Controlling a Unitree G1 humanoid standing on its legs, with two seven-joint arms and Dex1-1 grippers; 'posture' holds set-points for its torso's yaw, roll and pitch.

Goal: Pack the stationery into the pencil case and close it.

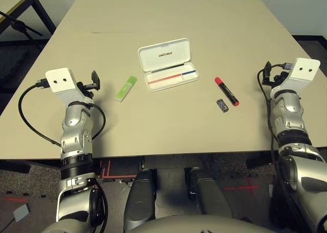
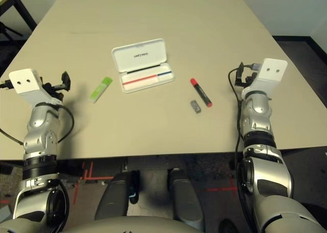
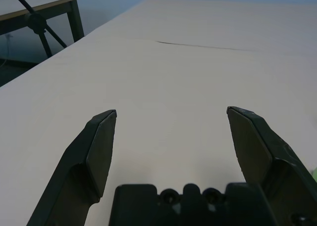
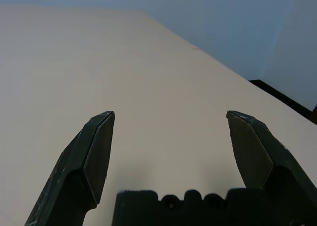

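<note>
Right now the pencil case (image 1: 168, 64) lies open in the middle of the tabletop (image 1: 168, 8), its lid tipped back on the far side. You can see a red and blue stripe inside the tray. A flat green highlighter (image 1: 126, 88) lies near it on the left. To the right of the case sits a black marker (image 1: 227, 91) with a red cap and a red end, and a tiny dark block (image 1: 222, 105) rests just beside it on the near side. None of these are in the case yet. The left tool (image 3: 171, 118) hangs over bare tabletop, well left of the highlighter, with its fingers spread wide and nothing between them. The right tool (image 4: 170, 118) is out past the marker, spread wide and empty too.
</note>
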